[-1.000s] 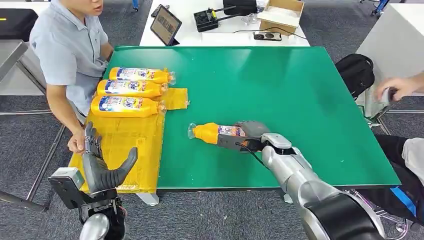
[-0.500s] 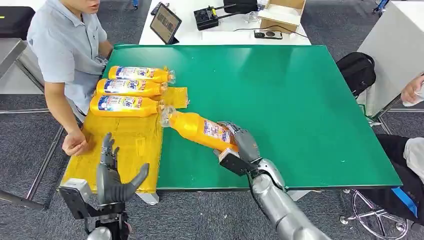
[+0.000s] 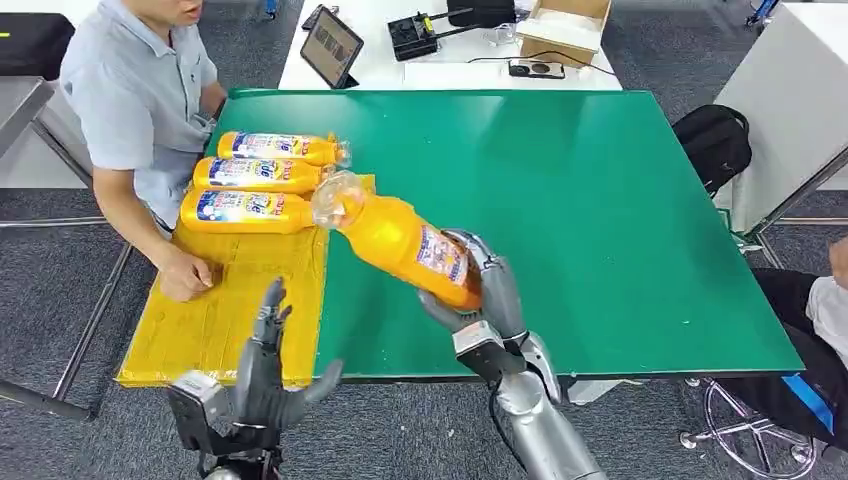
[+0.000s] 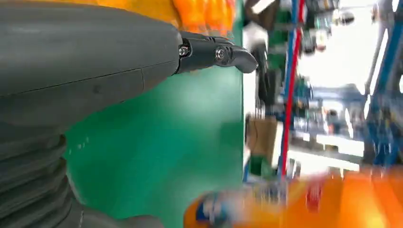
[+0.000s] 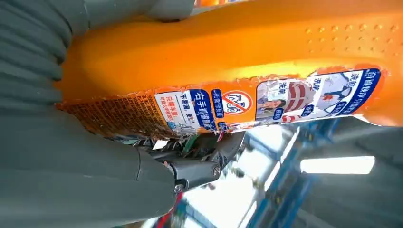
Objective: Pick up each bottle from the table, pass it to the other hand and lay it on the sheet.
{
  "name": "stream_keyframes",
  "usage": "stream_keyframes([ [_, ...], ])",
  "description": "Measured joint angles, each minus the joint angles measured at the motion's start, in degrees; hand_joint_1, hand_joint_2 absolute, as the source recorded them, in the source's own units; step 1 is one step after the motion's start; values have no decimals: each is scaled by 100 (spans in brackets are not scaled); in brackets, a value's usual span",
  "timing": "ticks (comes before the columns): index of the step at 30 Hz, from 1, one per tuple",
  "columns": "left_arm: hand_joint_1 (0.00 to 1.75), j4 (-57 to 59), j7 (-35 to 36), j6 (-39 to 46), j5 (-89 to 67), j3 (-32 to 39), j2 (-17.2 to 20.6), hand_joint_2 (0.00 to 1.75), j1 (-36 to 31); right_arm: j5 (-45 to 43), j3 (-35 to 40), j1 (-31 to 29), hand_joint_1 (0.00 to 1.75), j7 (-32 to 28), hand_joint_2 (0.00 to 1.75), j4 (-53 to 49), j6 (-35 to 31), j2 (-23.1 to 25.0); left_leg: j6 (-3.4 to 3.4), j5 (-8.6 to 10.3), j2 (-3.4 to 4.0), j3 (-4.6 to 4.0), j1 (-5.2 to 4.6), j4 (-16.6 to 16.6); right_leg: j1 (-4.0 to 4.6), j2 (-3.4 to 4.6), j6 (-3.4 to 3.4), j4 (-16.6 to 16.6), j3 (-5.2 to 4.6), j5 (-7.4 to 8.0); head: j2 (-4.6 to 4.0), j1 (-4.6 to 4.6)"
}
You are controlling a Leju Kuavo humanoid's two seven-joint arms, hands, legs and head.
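Above the green table [image 3: 600,200], right hand [image 3: 480,290] clasping orange bottle [image 3: 400,240], label legible at wrist, left hand [image 3: 265,385] spread, empty.

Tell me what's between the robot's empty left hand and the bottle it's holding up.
In the head view, nothing: bare green table and the yellow sheet's edge lie below the gap from left hand to bottle.

— Beyond the green table [image 3: 600,200]?
— White desk [image 3: 400,60] with tablet [image 3: 331,47], black controller [image 3: 414,38], open cardboard box [image 3: 560,25].
— At the left?
— Seated person [image 3: 135,95], hand [image 3: 190,275] resting palm-down.
— Right?
— Black backpack [image 3: 715,145] on the floor.
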Motion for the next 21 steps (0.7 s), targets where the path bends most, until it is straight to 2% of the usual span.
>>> stream_keyframes([
  [4,0,65,85,-55,-63,-190,35,175,-114,305,373,-82,175,-2,175,144,225,50,0,0,0,-1,0,0,0,0,0,1,1,0,0,0],
  [9,0,72,94,-48,-65,-194,33,175,-123,314,392,-88,175,-2,175,155,225,57,0,0,0,-1,0,0,0,0,0,1,1,0,0,0],
  [12,0,249,175,92,-2,-304,-46,175,-268,446,981,-268,175,44,175,582,306,245,0,1,1,-2,0,0,0,-1,0,1,0,0,0,-2],
  [14,0,254,173,94,35,-317,-48,175,-289,443,1104,-335,175,68,175,735,356,267,0,1,1,-2,0,0,0,0,0,0,-1,0,0,0],
  [21,0,254,170,105,88,-319,-48,175,-302,424,1243,-434,175,70,175,1003,362,326,0,1,1,-1,0,0,0,0,0,0,-1,0,0,0],
])
